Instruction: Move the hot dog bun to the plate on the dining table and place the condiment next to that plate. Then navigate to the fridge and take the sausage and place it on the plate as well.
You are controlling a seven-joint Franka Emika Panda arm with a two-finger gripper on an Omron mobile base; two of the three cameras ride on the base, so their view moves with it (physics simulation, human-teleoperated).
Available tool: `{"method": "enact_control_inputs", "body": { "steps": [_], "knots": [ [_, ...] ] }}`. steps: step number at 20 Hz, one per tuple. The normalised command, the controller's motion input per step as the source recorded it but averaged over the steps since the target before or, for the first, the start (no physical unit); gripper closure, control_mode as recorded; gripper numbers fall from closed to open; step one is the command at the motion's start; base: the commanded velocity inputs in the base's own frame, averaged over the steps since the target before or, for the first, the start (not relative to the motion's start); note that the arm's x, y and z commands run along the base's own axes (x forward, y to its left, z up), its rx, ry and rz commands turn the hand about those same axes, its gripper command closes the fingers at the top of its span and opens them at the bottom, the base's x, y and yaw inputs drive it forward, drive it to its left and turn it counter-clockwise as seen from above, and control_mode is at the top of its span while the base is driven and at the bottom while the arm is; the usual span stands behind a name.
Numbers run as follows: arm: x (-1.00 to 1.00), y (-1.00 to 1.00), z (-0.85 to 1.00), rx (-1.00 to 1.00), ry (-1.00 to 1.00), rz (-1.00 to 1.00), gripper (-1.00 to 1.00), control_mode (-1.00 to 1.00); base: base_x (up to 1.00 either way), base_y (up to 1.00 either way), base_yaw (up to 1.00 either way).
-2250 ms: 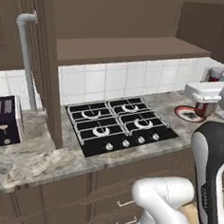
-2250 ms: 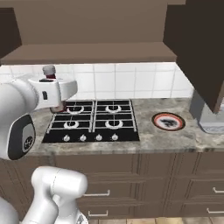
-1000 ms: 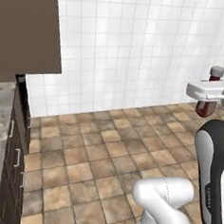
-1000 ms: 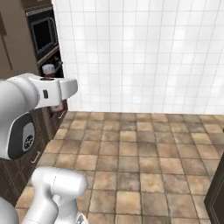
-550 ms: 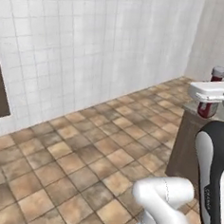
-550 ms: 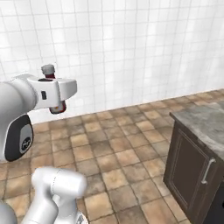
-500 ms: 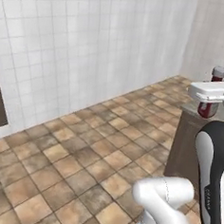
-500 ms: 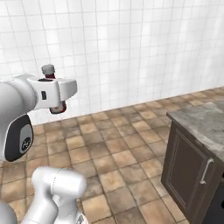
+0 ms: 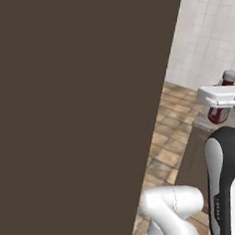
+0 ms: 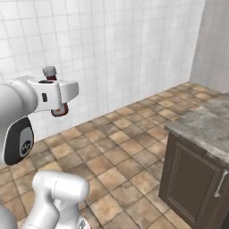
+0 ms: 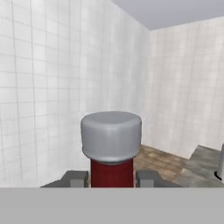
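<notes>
My gripper (image 10: 57, 105) is shut on the condiment (image 10: 59, 110), a dark red ketchup bottle with a pale grey cap, and holds it upright in the air. In the hand view the condiment (image 11: 111, 140) stands between the two fingertips (image 11: 74, 178), its cap large in the middle. From the left base view the condiment (image 9: 219, 113) hangs under the white hand at the right edge. A corner of the dining table (image 10: 201, 123), grey marbled top on a dark brown base, shows at the right. The hot dog bun, plate, fridge and sausage are out of view.
A tall dark brown panel (image 9: 75, 111) stands close on the left. White tiled walls (image 10: 112, 53) rise behind a brown tiled floor (image 10: 116, 156). The island's cabinet door has a metal handle (image 10: 219, 183).
The base has turned, so the whole scene shifted: a dark panel now covers the left view and the island corner has come nearer. The bottle stays gripped.
</notes>
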Motion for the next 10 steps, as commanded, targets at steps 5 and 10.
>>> {"method": "enact_control_inputs", "body": {
  "steps": [5, 10],
  "knots": [
    [0.0, 0.0, 0.0, 0.0, 0.0, 0.0, 1.0, 1.0, 1.0, 0.72, -0.49],
    [0.0, 0.0, 0.0, 0.0, 0.0, 0.0, 1.0, 1.0, 1.0, 0.72, -0.48]
  ]
}}
